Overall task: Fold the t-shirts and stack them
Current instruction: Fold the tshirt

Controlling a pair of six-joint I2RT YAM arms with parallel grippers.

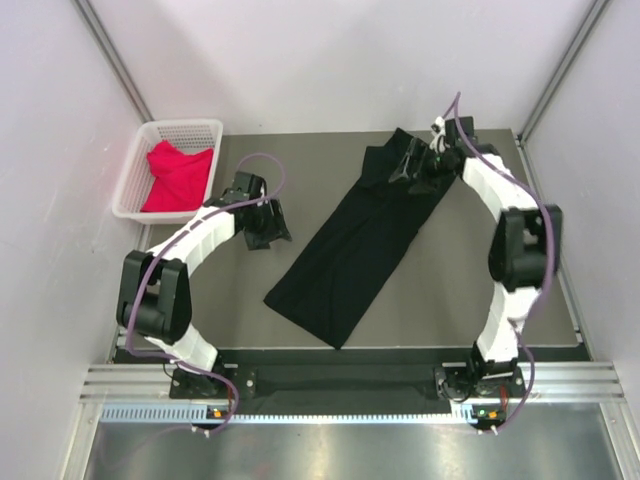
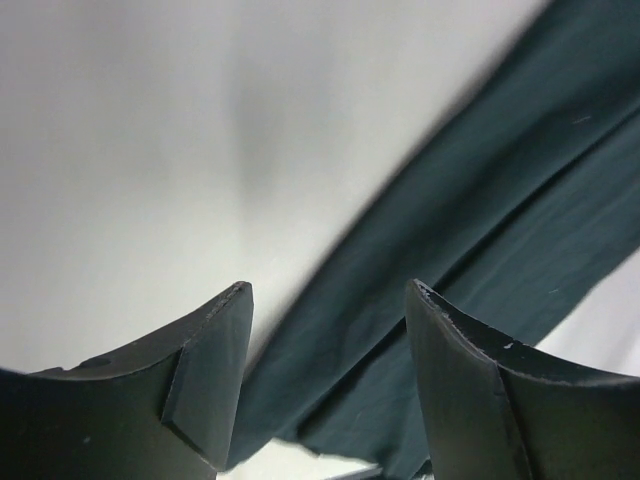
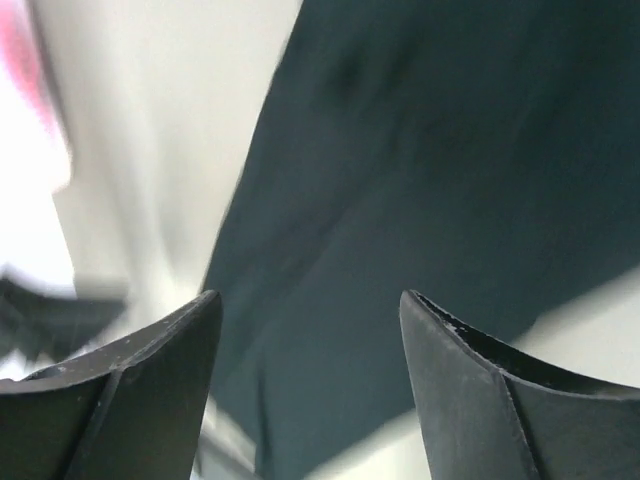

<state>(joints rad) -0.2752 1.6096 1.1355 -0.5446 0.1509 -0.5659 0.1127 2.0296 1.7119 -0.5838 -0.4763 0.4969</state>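
The black t-shirt (image 1: 352,243) lies folded into a long strip, running diagonally from the table's far right to its near middle. The red-pink t-shirt (image 1: 178,177) lies crumpled in the white basket (image 1: 132,182) at the far left. My left gripper (image 1: 270,226) is open and empty, to the left of the strip; its wrist view shows the black cloth (image 2: 500,210) ahead between the fingers. My right gripper (image 1: 408,165) is open and empty, over the strip's far end; its wrist view shows black cloth (image 3: 430,170) below the fingers.
White walls stand close at the left, back and right. The basket sits at the table's far left corner. A metal rail (image 1: 340,382) runs along the near edge by the arm bases.
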